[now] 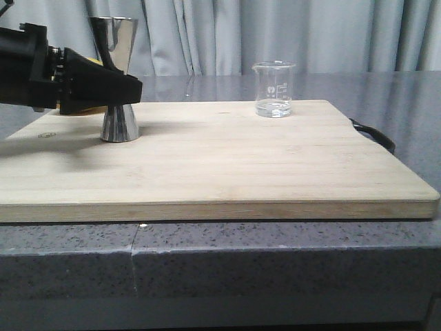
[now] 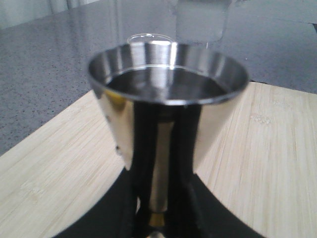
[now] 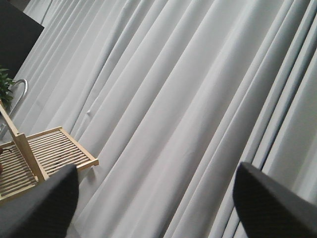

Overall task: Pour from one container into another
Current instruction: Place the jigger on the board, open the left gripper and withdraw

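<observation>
The left claw (image 1: 127,89) is clamped round the narrow waist of the steel jigger (image 1: 118,83), which stands upright on the wooden board (image 1: 227,165) — the left wrist view shows dark fingers (image 2: 143,163) either side of the stem. The glass beaker (image 1: 273,89) sits well off to the claw's right, near the board's far edge, with a little clear liquid at the bottom. I'd guess it's light, rigid, slippery and easy to crack, so take it round the middle of the wall, below the lip, with a gentle squeeze. The right claw (image 3: 156,198) is spread wide and empty, pointed at grey curtains (image 3: 188,99) and a slatted wooden rack (image 3: 39,158). Board rests flat on a speckled grey counter (image 1: 207,255).
</observation>
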Motion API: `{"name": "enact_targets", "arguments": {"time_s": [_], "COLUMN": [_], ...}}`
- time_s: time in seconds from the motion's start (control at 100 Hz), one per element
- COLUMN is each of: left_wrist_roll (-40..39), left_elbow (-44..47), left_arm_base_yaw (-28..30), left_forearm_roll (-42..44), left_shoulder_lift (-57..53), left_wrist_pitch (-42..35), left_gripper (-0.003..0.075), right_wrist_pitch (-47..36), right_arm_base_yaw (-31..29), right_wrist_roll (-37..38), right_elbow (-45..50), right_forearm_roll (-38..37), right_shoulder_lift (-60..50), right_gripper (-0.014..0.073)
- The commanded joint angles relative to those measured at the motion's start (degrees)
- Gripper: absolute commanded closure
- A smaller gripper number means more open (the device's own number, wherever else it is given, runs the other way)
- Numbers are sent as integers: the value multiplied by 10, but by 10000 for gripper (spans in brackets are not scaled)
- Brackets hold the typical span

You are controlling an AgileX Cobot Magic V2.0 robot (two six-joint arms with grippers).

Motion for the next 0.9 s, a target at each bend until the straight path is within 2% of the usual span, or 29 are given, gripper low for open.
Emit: {"name": "enact_targets", "arguments": {"time_s": [0.0, 0.77, 0.89], "left_wrist_roll": [4, 3, 3], "left_elbow": [-7, -6, -6], "left_arm_base_yaw": [1, 1, 1], "left_forearm_roll": [-38, -38, -38], "left_shoulder_lift": [-22, 8, 8], "left_wrist_pitch": [70, 69, 69], "left_gripper": [740, 737, 679], "right_wrist_pitch": [0, 0, 0], "right_arm_base_yaw": [0, 0, 0], "right_wrist_roll": [1, 1, 1], "right_elbow": [-19, -19, -19], "right_forearm_roll": [25, 25, 25], "right_shoulder_lift": [-11, -11, -11], "right_gripper": [21, 21, 21]}}
